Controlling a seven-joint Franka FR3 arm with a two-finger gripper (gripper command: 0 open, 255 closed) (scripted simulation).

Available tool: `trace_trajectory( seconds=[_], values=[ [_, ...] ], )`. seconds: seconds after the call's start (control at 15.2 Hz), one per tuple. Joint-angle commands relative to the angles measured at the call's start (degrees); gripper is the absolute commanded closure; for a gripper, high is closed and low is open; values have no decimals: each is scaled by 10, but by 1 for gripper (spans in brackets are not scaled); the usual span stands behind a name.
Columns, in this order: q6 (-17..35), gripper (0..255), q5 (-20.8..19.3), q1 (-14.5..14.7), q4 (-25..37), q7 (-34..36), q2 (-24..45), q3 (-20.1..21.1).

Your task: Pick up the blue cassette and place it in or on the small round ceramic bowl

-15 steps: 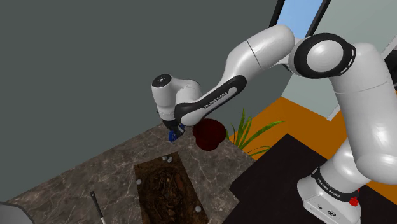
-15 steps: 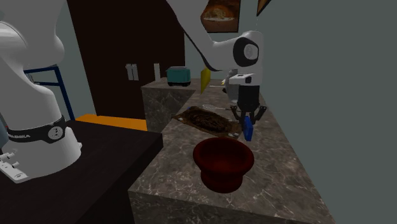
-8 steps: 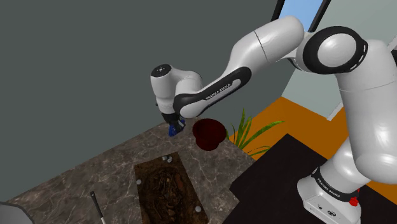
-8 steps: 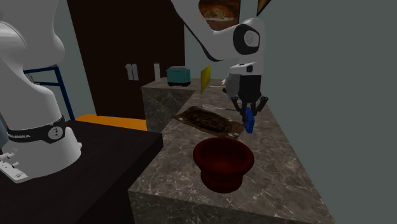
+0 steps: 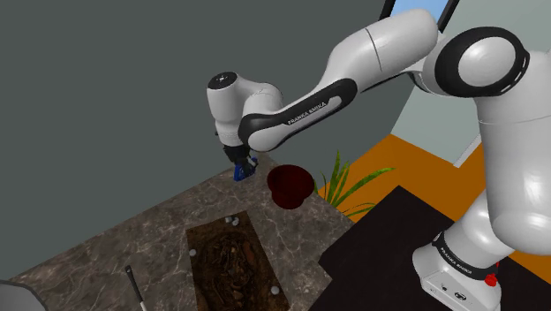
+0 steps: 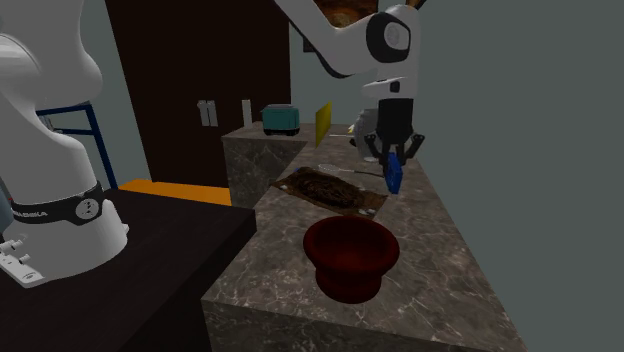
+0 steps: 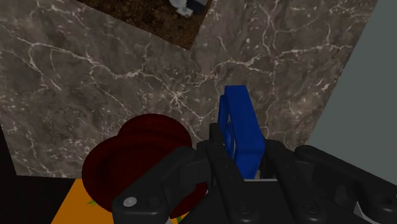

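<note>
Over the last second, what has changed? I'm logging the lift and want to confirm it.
The gripper, shut on the blue cassette, has risen higher above the marble countertop, carrying the cassette up with it. Nothing was let go. The dark red bowl and the brown mat stayed where they were.

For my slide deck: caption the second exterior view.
Black gripper holds the blue cassette above the marbled counter, not yet over the dark red bowl.
</note>
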Motion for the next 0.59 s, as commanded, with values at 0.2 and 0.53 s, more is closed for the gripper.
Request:
trace_trajectory(
  seconds=[0.2,0.53],
  values=[
    [16,255,13,-32,-57,-13,-47,9],
    [81,255,33,-102,-191,-45,-135,18]
  ],
)
